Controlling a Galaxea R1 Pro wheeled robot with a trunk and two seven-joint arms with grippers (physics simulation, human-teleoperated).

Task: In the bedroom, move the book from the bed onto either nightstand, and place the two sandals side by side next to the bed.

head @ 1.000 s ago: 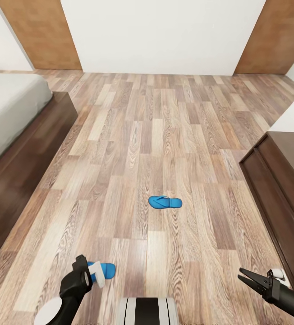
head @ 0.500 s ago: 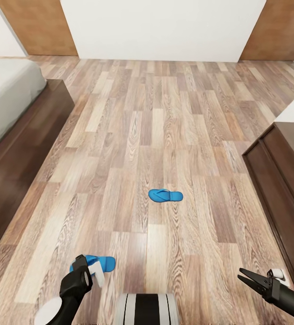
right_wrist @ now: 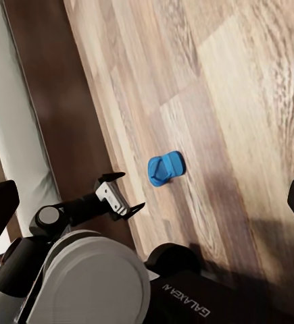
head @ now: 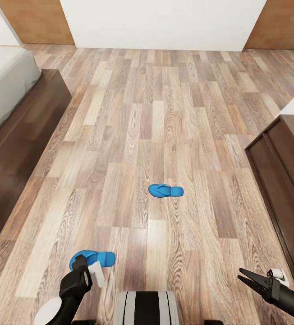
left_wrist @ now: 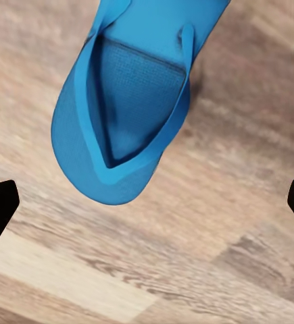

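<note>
Both grippers are spread open and empty: the left gripper (head: pixel 82 262) hangs over one sandal (head: pixel 94 258) on the floor (head: pixel 133 113), the right gripper (head: pixel 247 276) apart, the other sandal (head: pixel 165 191) mid-floor.

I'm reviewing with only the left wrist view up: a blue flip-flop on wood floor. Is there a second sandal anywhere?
Observer: Yes. In the head view a second sandal lies farther out on the floor, apart from the near sandal by the left gripper.
Operator: Are they next to the bed yet?
Observer: No. The bed runs along the robot's left; both sandals lie out on open planks, away from its frame.
Operator: Is the right gripper carrying anything?
Observer: No. The right gripper hangs open and empty near a dark cabinet.
</note>
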